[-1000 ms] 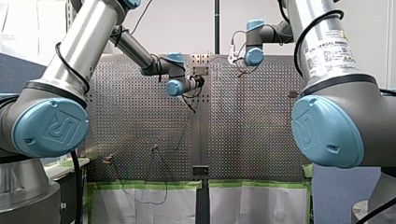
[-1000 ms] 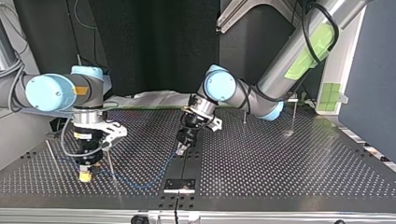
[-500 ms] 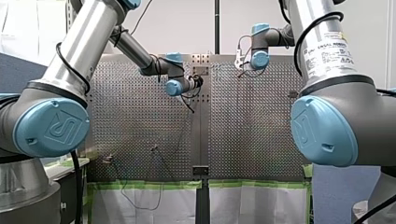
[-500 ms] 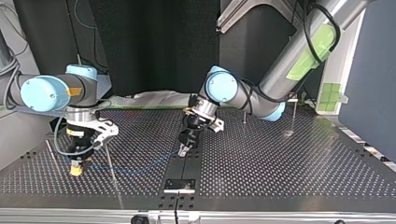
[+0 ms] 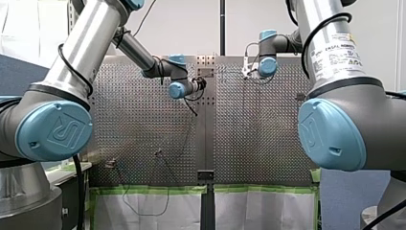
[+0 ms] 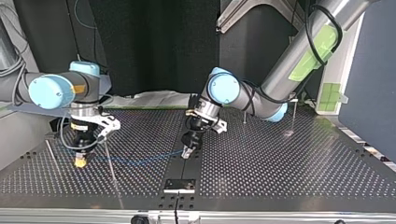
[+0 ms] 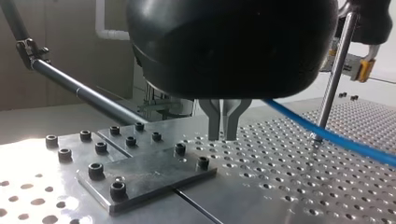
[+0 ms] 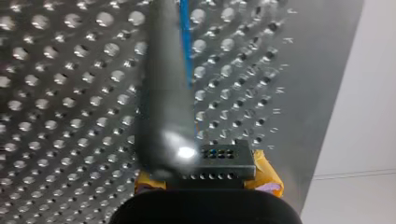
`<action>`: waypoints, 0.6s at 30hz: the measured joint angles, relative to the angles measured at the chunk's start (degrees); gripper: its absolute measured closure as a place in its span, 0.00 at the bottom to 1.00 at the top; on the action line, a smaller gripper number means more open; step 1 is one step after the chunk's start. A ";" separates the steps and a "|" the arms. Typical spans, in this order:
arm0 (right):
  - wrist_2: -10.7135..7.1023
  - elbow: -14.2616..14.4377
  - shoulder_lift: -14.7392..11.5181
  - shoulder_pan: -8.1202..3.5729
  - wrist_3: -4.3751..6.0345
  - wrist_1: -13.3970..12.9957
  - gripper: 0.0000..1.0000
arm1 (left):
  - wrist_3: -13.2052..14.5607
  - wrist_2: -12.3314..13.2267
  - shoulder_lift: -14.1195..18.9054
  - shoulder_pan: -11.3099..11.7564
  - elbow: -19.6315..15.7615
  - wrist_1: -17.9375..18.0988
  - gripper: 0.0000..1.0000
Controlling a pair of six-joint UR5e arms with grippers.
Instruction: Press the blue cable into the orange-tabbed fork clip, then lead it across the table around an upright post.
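Observation:
The blue cable (image 6: 135, 161) lies nearly straight over the perforated table (image 6: 280, 172) between both grippers. My right gripper (image 6: 80, 161), with yellow pads, is shut on its end at the top view's left. In the right wrist view the blue cable (image 8: 185, 42) leads away from the pads (image 8: 264, 172), partly behind a dark blurred bar (image 8: 166, 93). My left gripper (image 7: 223, 136) has its metal fingers shut. The cable (image 7: 336, 137) runs behind and beside them, and I cannot tell whether they touch. It passes the foot of a thin upright post (image 7: 334, 79), also seen in the top view (image 6: 108, 156).
A bolted metal plate (image 7: 144, 175) lies just ahead of my left gripper, over the table's centre seam. More thin posts (image 6: 293, 114) stand at the top view's far right. A slanted rod (image 6: 51, 154) lies near my right gripper. Small clips (image 5: 111, 164) sit low in the front view.
My right gripper has moved away from the top view's near edge with the cable end, pulling the sagging cable almost straight. My left gripper has shifted slightly to that view's right.

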 joint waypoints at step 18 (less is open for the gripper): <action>0.08 0.52 3.83 1.05 -0.50 0.02 0.98 | 0.44 -0.62 -0.03 0.01 0.01 0.15 1.00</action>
